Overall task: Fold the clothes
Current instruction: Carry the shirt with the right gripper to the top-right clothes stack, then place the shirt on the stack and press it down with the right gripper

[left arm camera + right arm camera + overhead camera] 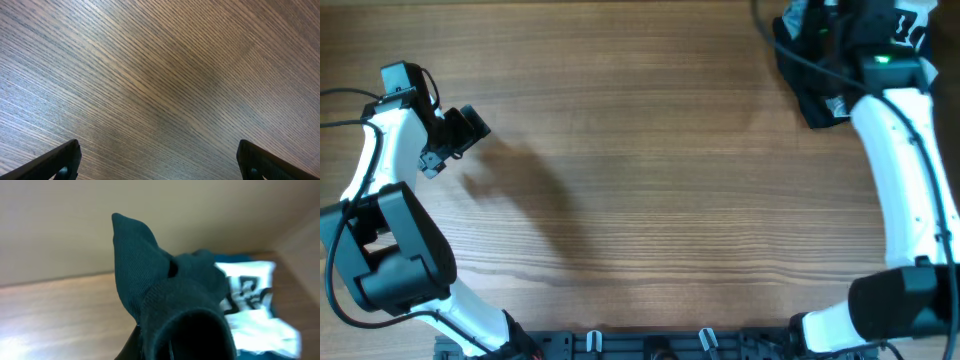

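**Bring the black garment to the table's middle**
Your right gripper [835, 30] pinches the black garment [150, 280] at the far right corner. Keep it in the air, clear of the white lettered cloth [250, 295]. Your left gripper [468, 126] hangs with jaws spread, ready to take a second edge.

On my overhead feed I see a brown wooden table top [650, 180] with fine straight grain. At its far right corner lies a heaped soft black fabric garment [805, 90], partly hidden under the arm. My right wrist feed shows a crumpled white garment with dark lettering [247, 300] near it, lying on a dark blue-green cloth [245, 258] on the wood.
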Tool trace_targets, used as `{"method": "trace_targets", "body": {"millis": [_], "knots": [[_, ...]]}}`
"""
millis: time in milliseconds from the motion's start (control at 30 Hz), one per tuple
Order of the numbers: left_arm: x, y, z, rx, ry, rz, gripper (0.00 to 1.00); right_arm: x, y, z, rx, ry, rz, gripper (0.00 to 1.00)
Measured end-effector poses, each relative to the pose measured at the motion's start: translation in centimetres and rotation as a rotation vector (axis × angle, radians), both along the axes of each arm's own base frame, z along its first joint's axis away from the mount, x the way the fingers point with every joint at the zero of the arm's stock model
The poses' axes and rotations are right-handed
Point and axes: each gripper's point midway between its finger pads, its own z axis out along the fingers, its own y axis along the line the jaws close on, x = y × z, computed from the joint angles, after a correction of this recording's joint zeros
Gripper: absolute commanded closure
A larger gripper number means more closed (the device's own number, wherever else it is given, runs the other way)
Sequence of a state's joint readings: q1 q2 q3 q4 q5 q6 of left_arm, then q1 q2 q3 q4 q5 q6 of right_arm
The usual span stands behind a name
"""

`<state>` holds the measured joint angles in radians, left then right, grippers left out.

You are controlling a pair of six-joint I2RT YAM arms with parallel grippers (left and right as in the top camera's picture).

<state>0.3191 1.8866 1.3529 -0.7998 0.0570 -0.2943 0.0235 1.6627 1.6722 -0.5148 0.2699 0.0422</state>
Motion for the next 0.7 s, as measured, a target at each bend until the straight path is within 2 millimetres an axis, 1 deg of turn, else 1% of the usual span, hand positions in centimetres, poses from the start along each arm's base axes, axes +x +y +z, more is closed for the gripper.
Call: {"method": "trace_targets", "body": {"millis": [67,133,167,233,300,367,400,500,567,633,667,700], "knots": [[0.0,0.0,0.0,0.0,0.0,0.0,0.0,-0.2,-3.5,2.4,-0.039,-0.07,-0.05,0.96],[0.0,0.0,0.0,0.0,-0.001,0.0,0.0,-0.6,-6.2,3.4,-0.065,-0.099,-0.096,0.96],[0.1,0.0,0.0,0.001,-0.003,0.0,0.0,-0.8,-7.6,3.5,-0.071,-0.103,-0.122,0.96],[0.2,0.1,0.0,0.003,-0.008,0.0,0.0,-2.1,-11.7,3.2,-0.064,-0.086,-0.211,0.96],[0.2,0.1,0.0,0.003,-0.008,0.0,0.0,-3.8,-15.1,2.2,-0.026,-0.055,-0.302,0.96],[0.2,0.1,0.1,0.003,-0.008,0.0,0.0,-6.0,-17.3,0.0,0.049,0.015,-0.397,0.96],[0.2,0.1,0.1,0.003,-0.008,0.0,0.0,-6.7,-17.5,-0.9,0.092,0.042,-0.434,0.96],[0.2,0.1,0.1,0.003,-0.008,0.0,0.0,-7.9,-17.2,-2.5,0.227,0.056,-0.527,0.96],[0.2,0.1,0.1,0.003,-0.008,0.0,0.0,-7.7,-17.2,-2.3,0.315,0.0,-0.586,0.96],[0.2,0.1,0.1,0.003,-0.008,0.0,0.0,-7.2,-17.3,-2.1,0.394,-0.065,-0.633,0.96],[0.1,0.0,0.0,0.002,-0.006,0.0,0.0,-6.8,-17.3,-2.1,0.441,-0.099,-0.66,0.96],[0.1,0.0,0.0,0.001,-0.004,0.0,0.0,-6.2,-17.5,-2.7,0.464,-0.108,-0.673,0.96]]}}
